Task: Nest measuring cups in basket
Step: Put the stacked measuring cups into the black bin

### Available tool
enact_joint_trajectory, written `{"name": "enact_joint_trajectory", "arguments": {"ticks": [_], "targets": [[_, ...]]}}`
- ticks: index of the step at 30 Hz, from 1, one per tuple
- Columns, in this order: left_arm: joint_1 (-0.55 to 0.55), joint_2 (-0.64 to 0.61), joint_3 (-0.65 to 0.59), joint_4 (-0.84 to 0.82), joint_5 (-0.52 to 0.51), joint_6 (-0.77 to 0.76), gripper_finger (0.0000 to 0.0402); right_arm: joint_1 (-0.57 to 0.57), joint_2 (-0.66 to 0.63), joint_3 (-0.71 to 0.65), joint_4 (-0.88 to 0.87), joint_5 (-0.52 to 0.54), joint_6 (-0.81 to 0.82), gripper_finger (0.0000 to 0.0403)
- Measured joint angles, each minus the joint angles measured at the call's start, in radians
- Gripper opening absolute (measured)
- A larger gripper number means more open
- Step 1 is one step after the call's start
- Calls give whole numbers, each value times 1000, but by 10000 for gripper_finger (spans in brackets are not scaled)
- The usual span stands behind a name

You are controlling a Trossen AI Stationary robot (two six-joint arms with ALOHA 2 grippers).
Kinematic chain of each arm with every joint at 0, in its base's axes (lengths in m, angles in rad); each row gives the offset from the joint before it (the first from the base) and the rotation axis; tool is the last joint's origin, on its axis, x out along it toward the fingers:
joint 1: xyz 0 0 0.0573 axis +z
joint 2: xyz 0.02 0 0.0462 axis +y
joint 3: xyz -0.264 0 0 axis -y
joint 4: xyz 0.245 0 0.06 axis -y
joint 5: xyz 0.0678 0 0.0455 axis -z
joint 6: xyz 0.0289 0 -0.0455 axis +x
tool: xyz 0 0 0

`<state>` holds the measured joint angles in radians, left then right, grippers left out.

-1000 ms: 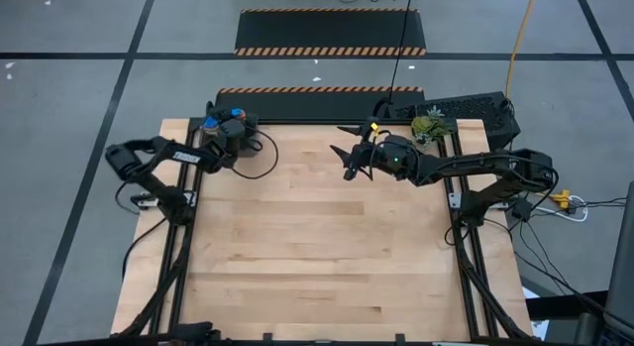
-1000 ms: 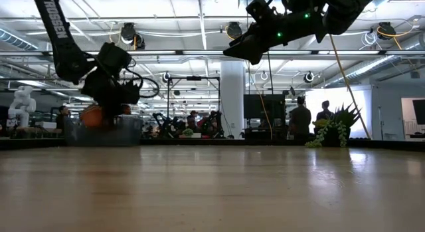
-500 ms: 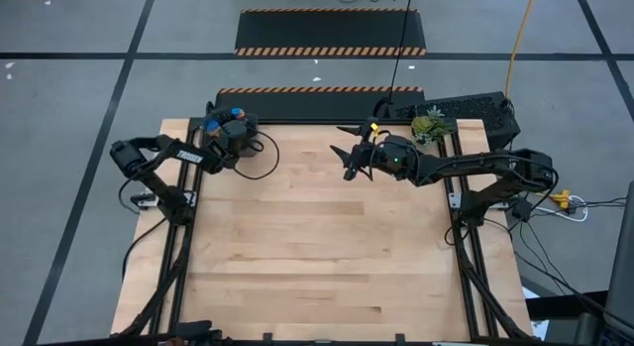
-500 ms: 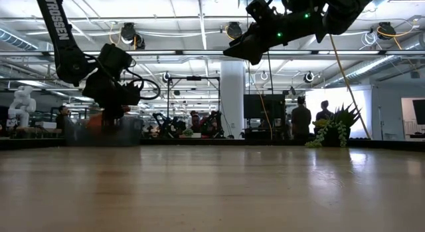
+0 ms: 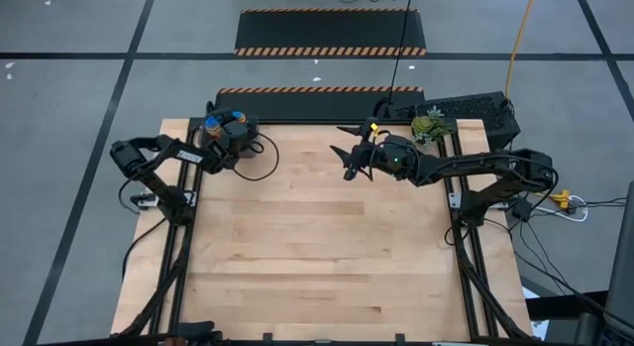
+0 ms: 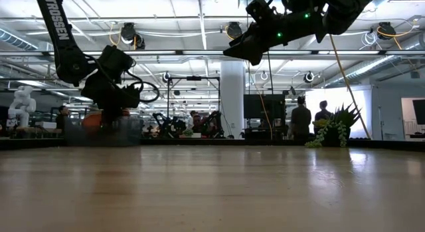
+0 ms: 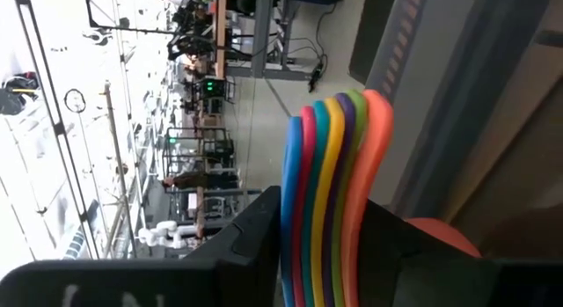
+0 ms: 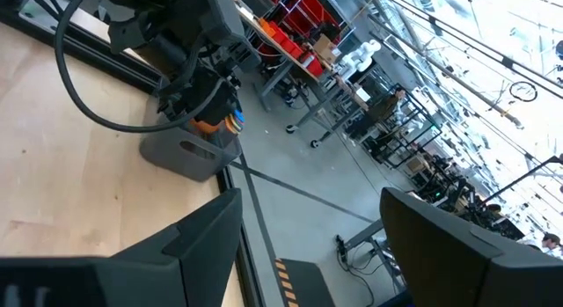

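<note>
The measuring cups [image 7: 330, 193] sit nested in a stack, their flat handles fanned side by side in the left wrist view: blue, red, teal, yellow, purple-blue, green and orange, with an orange cup bowl showing below them. From above, the stack shows as orange and blue spots inside the basket [image 5: 226, 128], which stands at the far left corner of the table [image 5: 317, 257]. In the right wrist view the basket [image 8: 189, 153] is a dark grey bin with a slot handle in its wall, resting right at the table edge, with a bit of orange and blue peeking over its rim. The left gripper [image 5: 223, 143] hangs directly over the basket, its dark fingers [image 7: 251, 232] on either side of the handle stack and pressed against it, so it is clamped on the cups. In the low view the same gripper [image 6: 109, 96] hovers just above the blurred basket [image 6: 103, 129], a black cable looping beside it. The right gripper [image 5: 354, 158] is well apart from the basket, raised above the far middle of the table, with its two fingers [image 8: 207, 228] spread wide and nothing between them. A green plant sprig [image 5: 429, 123] sits on the table at its far right corner, on the opposite side from the basket.
</note>
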<state>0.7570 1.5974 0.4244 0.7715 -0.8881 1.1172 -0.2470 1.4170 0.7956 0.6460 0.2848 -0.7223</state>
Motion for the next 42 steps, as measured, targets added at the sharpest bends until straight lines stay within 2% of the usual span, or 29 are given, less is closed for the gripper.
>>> {"name": "enact_joint_trajectory", "arguments": {"ticks": [5,14,19,25,30,42], "targets": [[0,0,0,-1,3,1,117,0,0,0,0,0,-4,265],[0,-1,8,-14,3,-4,201,0,0,0,0,0,-8,265],[-1,-2,8,3,-3,-15,224,0,0,0,0,0,-8,265],[-1,-46,8,6,0,-65,230,0,0,0,0,1,-22,265],[8,-101,9,-70,47,-118,230,0,0,0,-6,1,-23,265],[6,-103,9,-105,77,-126,230,0,0,0,-7,5,-23,265]]}}
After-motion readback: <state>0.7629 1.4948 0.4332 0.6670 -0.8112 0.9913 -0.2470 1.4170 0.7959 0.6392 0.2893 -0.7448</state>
